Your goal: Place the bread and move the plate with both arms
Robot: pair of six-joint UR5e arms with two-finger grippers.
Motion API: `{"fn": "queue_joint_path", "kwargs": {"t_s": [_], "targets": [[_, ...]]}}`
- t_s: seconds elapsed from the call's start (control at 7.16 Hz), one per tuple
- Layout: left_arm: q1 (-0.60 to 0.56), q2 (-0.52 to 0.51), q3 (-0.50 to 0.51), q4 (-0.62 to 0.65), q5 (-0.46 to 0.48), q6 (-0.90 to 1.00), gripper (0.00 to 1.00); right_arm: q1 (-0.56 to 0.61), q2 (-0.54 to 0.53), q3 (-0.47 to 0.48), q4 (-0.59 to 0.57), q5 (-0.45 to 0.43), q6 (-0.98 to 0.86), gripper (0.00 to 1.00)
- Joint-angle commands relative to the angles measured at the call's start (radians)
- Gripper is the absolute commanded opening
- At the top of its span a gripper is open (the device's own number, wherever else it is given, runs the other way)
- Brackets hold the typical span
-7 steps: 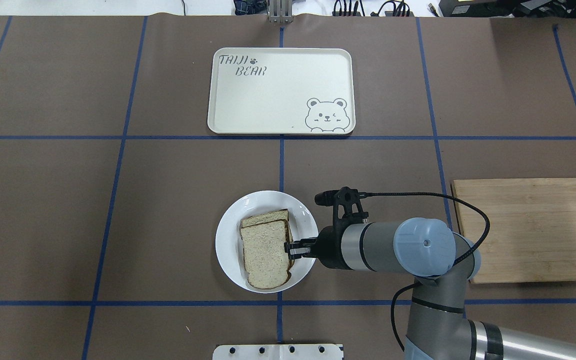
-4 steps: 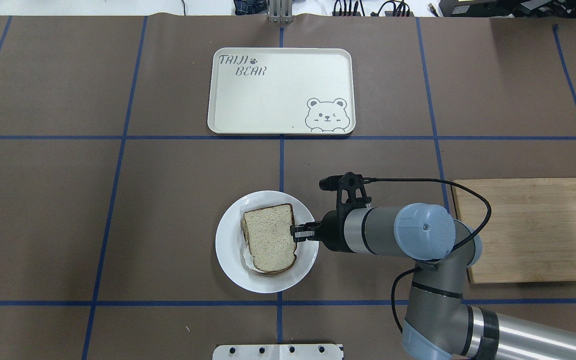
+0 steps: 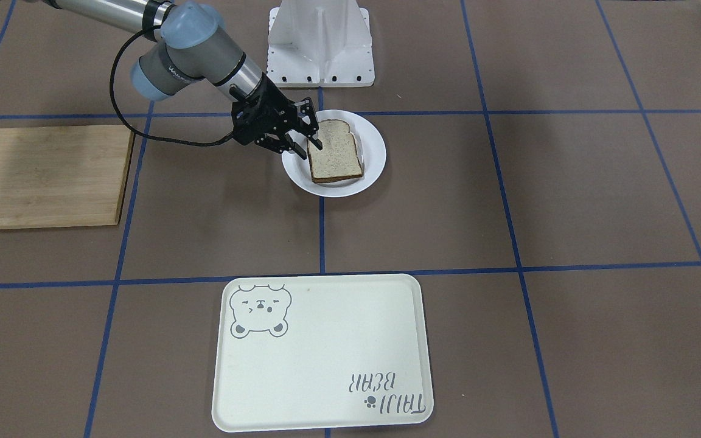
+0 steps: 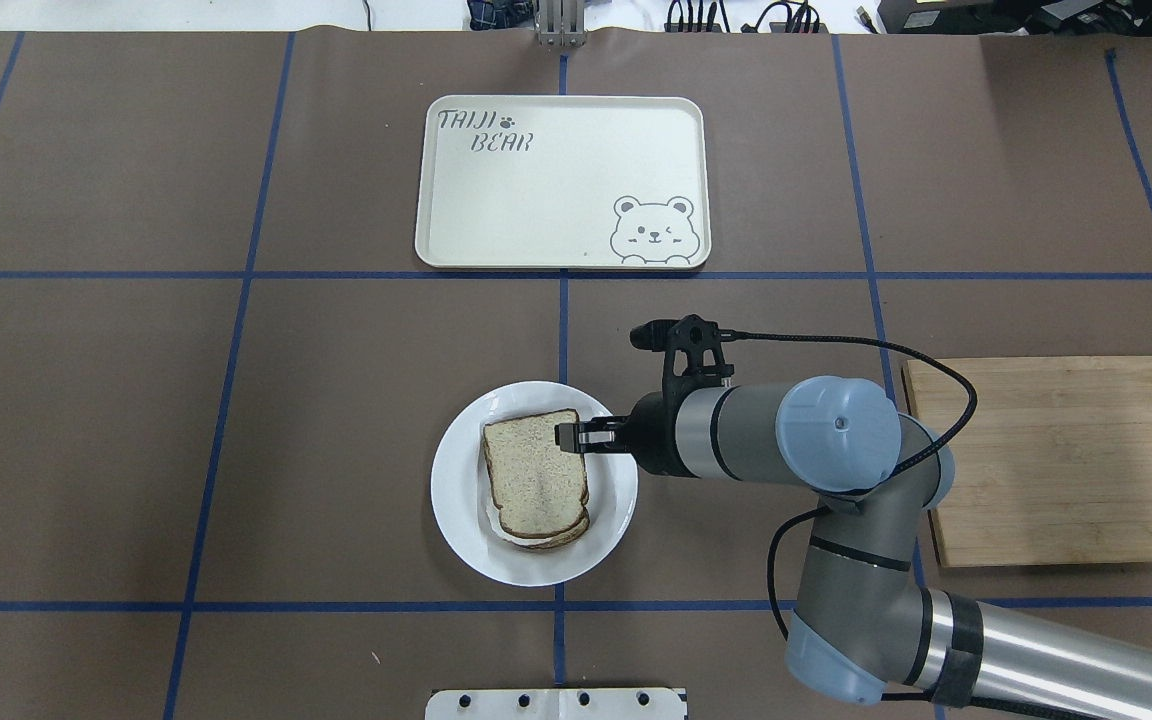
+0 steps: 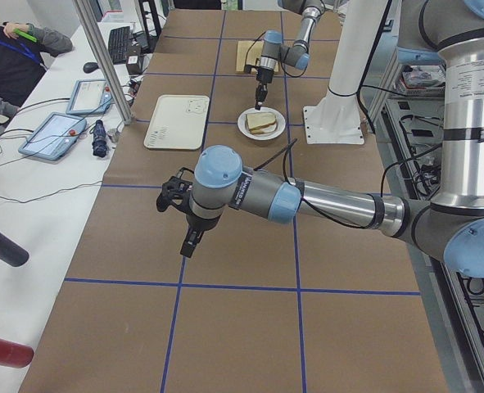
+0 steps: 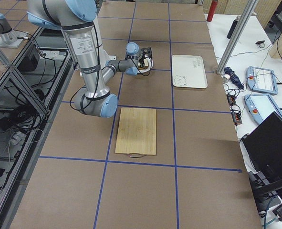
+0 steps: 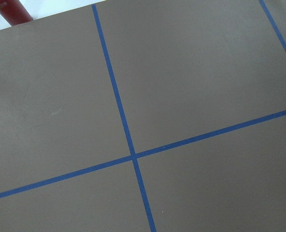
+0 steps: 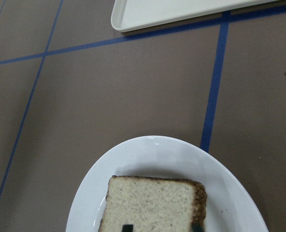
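Lying flat on a round glossy white plate (image 4: 451, 500): a plain slice of sandwich bread (image 4: 534, 472), pale speckled crumb and dark brown crust. Stacked on a second, like slice (image 4: 564, 534), with that slice's edge peeking out on the side towards the robot and a sliver of white showing there between the two. Plate set near the robot-side edge of the desk, about midway along its length, across a blue tape line (image 4: 563, 330).

Hovering over the bread's far corner on the robot's right: the black two-finger right gripper (image 3: 306, 148), at the end of the silver-grey right arm (image 4: 736, 450) with light blue joint caps. Fingers (image 8: 127, 227) spread apart, clamped on nothing. In the wrist view, one tip near each side crust of the top slice. Not touching the crumb, but above it.

Towards the operators' edge of the desk, also midway along: a cream rectangular tray (image 4: 561, 180) printed with a bear and "TAIJI BEAR", well apart from the plate. Towards the desk's right end, nearer the robot-side edge: a pale wooden cutting board (image 4: 1056, 460), lying flat beside the right arm's elbow.

Over brown desk towards the left end: the left gripper (image 5: 191, 241), pointing down, seen only from the side camera. Apart or together, cannot tell. Under its wrist camera, crossing tape lines and, past the desk's edge, a dark red cylinder (image 7: 12, 12).
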Motion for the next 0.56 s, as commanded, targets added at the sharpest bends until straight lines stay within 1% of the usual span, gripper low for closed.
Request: {"fn": "queue_joint_path", "kwargs": {"t_s": [0.0, 0.14, 0.28, 0.42], "targets": [[0.001, -0.012, -0.006, -0.004, 0.002, 0.004, 0.98, 0.216, 0.008, 0.048, -0.197, 0.169, -0.005, 1.0], [0.001, -0.012, -0.014, -0.017, 0.0, 0.001, 0.98, 0.354, 0.0, 0.045, -0.333, 0.277, -0.044, 1.0], [0.001, 0.0, -0.011, -0.104, 0.0, 0.0, 0.98, 0.478, -0.006, 0.045, -0.473, 0.373, -0.19, 1.0], [0.01, -0.012, -0.011, -0.135, 0.002, 0.001, 0.98, 0.574, -0.012, 0.041, -0.615, 0.403, -0.382, 1.0]]}}
